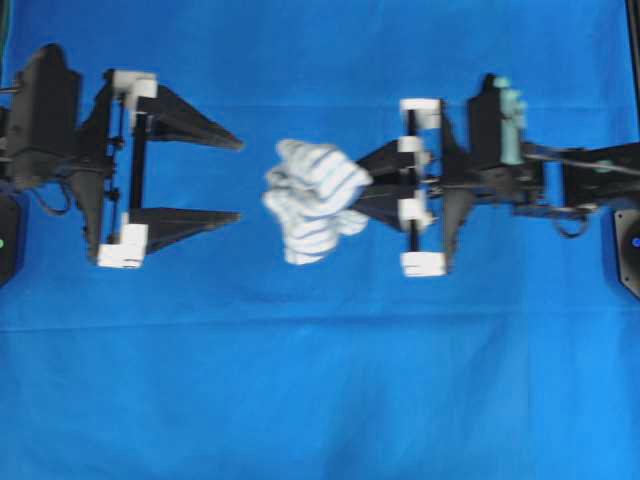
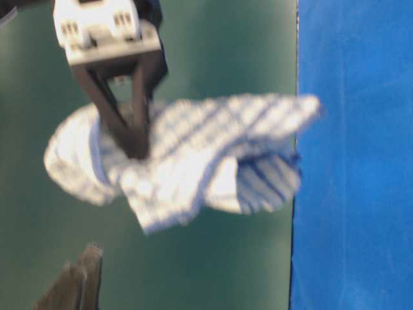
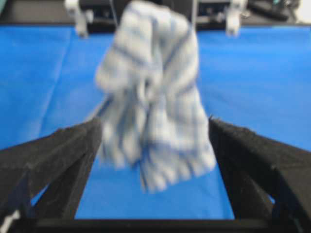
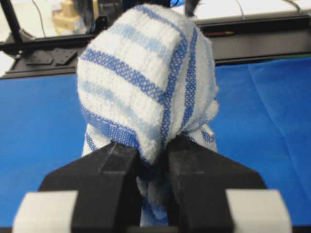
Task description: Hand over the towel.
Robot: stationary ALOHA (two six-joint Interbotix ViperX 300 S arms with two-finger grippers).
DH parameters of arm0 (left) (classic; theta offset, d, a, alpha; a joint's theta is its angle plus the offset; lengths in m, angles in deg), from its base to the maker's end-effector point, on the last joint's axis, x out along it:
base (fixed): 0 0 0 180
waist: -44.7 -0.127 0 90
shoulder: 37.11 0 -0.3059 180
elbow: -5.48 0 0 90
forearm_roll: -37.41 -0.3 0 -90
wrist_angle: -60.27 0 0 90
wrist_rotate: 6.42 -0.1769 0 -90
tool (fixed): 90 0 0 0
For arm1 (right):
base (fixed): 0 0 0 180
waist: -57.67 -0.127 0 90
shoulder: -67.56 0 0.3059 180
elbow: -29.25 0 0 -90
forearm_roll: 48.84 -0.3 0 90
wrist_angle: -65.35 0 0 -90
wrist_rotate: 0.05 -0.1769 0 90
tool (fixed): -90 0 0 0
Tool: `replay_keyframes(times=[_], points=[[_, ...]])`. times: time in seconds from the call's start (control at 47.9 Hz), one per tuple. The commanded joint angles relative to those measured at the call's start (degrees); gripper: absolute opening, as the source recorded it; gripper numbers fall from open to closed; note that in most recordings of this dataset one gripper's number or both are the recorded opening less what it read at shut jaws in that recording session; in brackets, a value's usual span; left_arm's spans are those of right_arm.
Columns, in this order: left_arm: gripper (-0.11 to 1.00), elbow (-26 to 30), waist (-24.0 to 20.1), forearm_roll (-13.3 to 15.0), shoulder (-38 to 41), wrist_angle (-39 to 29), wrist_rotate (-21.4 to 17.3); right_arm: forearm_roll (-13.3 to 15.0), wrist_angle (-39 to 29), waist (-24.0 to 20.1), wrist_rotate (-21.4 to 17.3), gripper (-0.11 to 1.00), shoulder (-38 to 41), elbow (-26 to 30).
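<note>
The right gripper [image 1: 368, 190] is pinching the towel [image 1: 312, 200] tight between its jaws, holding it up in the air over the big blue cloth [image 1: 320, 390]. The left gripper [image 1: 238, 180] is sitting wide open, a little way from the towel and not touching it.

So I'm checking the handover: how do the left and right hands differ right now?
The left hand is wide open and holds nothing; the right hand is shut on the striped towel. The towel hangs clear of the left hand's fingers. Both hands point at each other over the blue cloth.
</note>
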Motion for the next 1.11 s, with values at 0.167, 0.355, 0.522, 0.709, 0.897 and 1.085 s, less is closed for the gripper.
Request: replay_keyframes(times=[0.167,0.355,0.522,0.709,0.897,1.085], points=[[0.92,-3.9,1.7,0.2,-7.6,0.5,0.1,-0.2,-2.0,-0.1,-0.1,0.14,-12.1,-7.0],[0.92,-5.3,1.7,0.2,-8.8,1.4,0.1,-0.3,-2.8,-0.1,0.0,0.14,-14.9,-8.4],[0.92,-5.3,1.7,0.2,-8.6,1.6,0.1,-0.3,-3.3,1.0,0.0,0.14,-13.0,-7.4],[0.92,-5.3,1.7,0.2,-8.6,1.6,0.1,-0.3,-10.5,5.0,0.0,0.14,-6.5,-3.5],[0.92,-5.4,1.7,0.2,-8.5,1.6,0.1,0.0,-21.4,6.5,0.7,0.14,2.9,2.6],[0.92,-5.4,1.7,0.2,-8.3,1.8,0.1,1.0,-26.7,6.6,0.8,0.14,14.9,7.8]])
